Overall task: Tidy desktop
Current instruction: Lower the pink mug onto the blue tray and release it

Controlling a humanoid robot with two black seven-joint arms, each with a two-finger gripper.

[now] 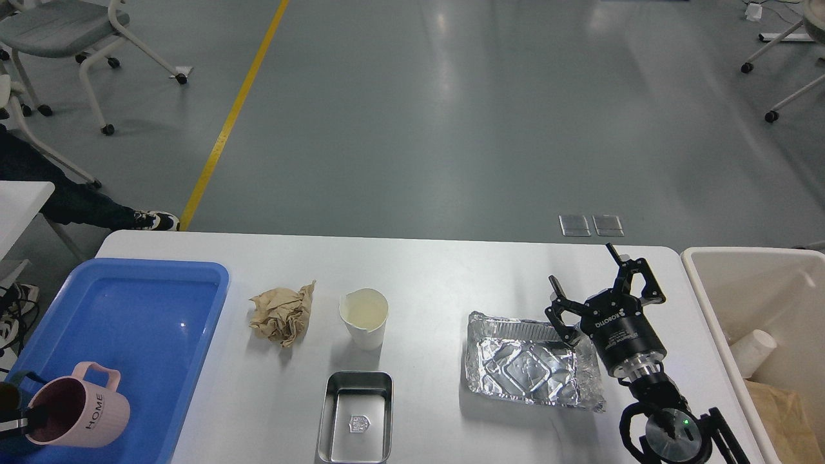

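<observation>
The left gripper (26, 425) was mostly out of view, one finger seen inside the rim of the pink mug (74, 415), apparently pinching its wall, low over the blue tray (193, 283). The right gripper (596, 283) was spread wide above the foil tray (532, 370) on the white desktop (438, 270). The mug should be set down upright and softly, just beside the dark mug (9, 390), before it is let go.

— Where's your right claw (590, 280)?
— Far end of your right arm, fingers spread wide, pointing away from you.
— And your left claw (16, 425)?
— Only a sliver shows at the left edge; it's clamped on the pink mug's rim.
</observation>
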